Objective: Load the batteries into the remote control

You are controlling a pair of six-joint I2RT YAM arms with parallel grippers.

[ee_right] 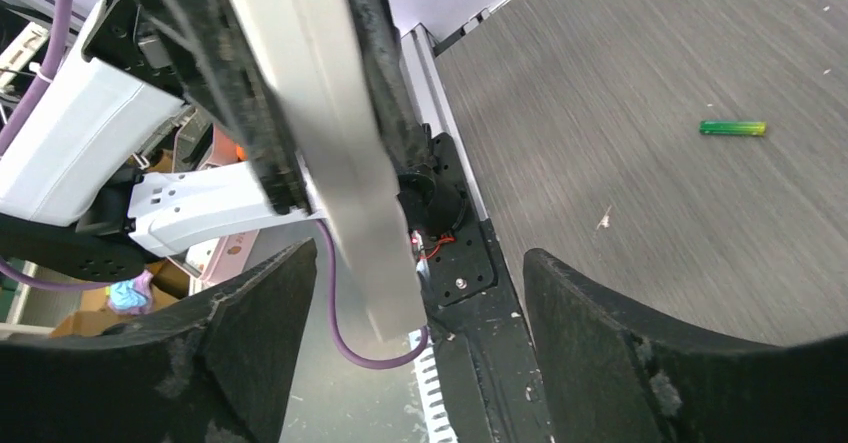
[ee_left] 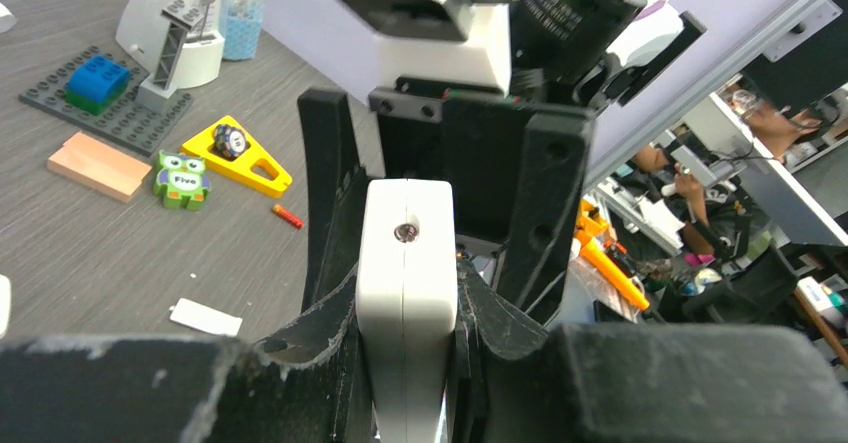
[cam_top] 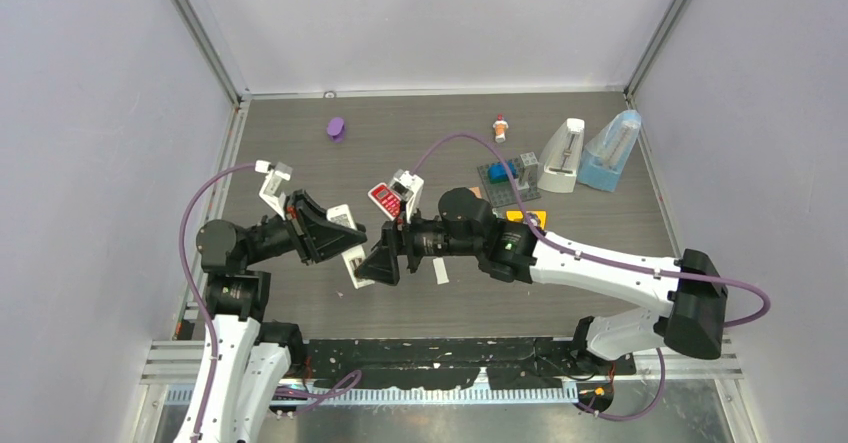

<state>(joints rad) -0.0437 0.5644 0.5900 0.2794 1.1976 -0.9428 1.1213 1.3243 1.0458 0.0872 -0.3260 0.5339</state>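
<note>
My left gripper (cam_top: 343, 235) is shut on the white remote control (cam_top: 350, 243), which it holds off the table. Edge-on in the left wrist view, the remote (ee_left: 405, 263) is pinched between my left gripper's (ee_left: 405, 308) black fingers. My right gripper (cam_top: 374, 265) faces it from the right and is open. In the right wrist view the remote's end (ee_right: 385, 293) hangs between the spread right fingers (ee_right: 250, 353), touching neither. A red-orange battery (ee_left: 288, 216) lies on the table. A green battery (ee_right: 733, 128) lies alone on bare tabletop.
A flat white strip (cam_top: 441, 271) lies by the right arm. Behind it are a yellow triangle (cam_top: 527, 218), a Lego plate (cam_top: 508, 173), two metronomes (cam_top: 563, 156), a small orange figure (cam_top: 499, 126), a red device (cam_top: 383, 200) and a purple object (cam_top: 336, 128). An owl block (ee_left: 183, 180) sits beside a wooden block (ee_left: 98, 166).
</note>
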